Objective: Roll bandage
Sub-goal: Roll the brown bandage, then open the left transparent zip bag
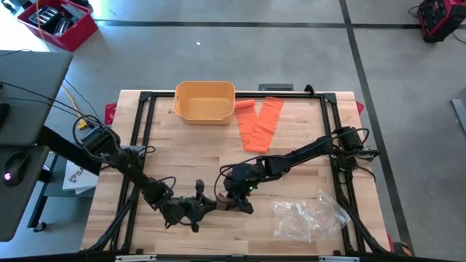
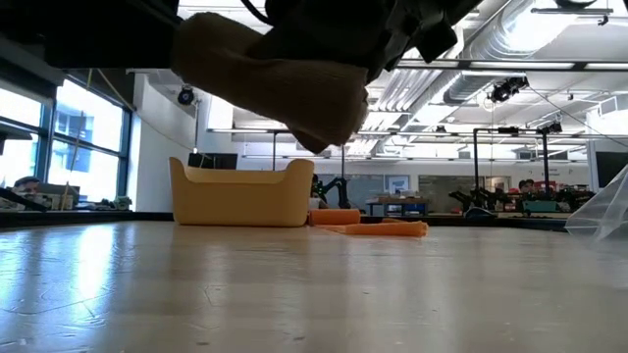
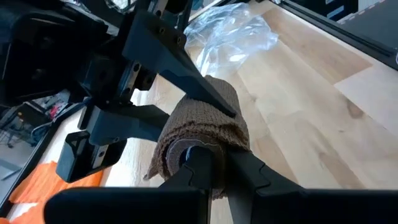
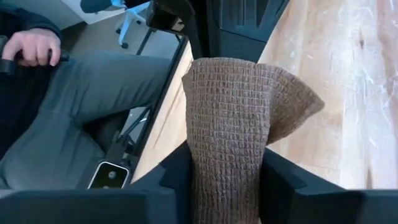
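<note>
Both hands meet on the tan bandage near the tabletop's front edge.

The brown knit bandage (image 4: 239, 130), partly rolled, hangs clear above the tabletop (image 1: 291, 171), pinched between the right hand (image 1: 237, 200) and the left hand (image 1: 198, 206), each closed on it. An orange bandage strip (image 1: 261, 125) lies beside the yellow bin (image 1: 204, 102) at the back edge.

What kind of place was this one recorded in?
Probably a robotics lab or workshop: exposed ceiling ducts and distant workbenches show behind the wooden table, a concrete floor surrounds it, and a seated person waits beside it.
</note>
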Motion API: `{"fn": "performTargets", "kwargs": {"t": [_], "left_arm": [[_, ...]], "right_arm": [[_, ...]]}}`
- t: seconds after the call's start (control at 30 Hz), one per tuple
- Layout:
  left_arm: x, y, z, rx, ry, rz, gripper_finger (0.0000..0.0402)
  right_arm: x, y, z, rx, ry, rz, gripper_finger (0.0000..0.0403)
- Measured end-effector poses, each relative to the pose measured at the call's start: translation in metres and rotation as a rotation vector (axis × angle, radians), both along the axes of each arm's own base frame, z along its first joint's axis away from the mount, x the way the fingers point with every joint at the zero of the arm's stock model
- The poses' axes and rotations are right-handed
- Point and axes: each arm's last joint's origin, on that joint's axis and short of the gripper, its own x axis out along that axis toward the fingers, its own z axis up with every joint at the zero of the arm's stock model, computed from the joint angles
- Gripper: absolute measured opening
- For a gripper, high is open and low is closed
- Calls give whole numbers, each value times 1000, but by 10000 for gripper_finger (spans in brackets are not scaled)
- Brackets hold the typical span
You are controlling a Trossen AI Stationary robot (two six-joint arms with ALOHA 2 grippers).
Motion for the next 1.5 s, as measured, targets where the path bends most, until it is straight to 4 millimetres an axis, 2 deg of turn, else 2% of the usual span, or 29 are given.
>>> {"fn": "performTargets", "kwargs": {"t": [0.1, 0.23, 0.5, 0.73, 0.83, 0.97, 1.23, 1.33, 1.5], "left_arm": [[0, 1, 0, -28, -6, 35, 25], [-2, 5, 3, -94, 37, 26, 54], [-29, 30, 16, -124, 227, 163, 112], [-55, 54, 27, -244, 317, 361, 125], [-58, 53, 30, -308, 300, 381, 122], [-62, 47, 30, -357, 288, 371, 120], [-70, 34, 29, -427, 278, 345, 119], [-69, 31, 31, -448, 248, 336, 119], [-68, 28, 34, -454, 203, 331, 119]], "right_arm": [[0, -1, -1, -15, 0, 6, 74], [0, -1, -1, -64, -24, -5, 46], [-3, -8, -6, -203, 86, -108, 47], [22, -7, 9, -370, 92, -125, 52], [37, -4, 8, -437, 70, -90, 63], [53, -3, -8, -566, 139, -87, 92], [75, -1, -23, -610, 294, -50, 204], [79, -1, -12, -607, 286, -54, 233], [78, -4, 0, -649, 311, -78, 242]]}}
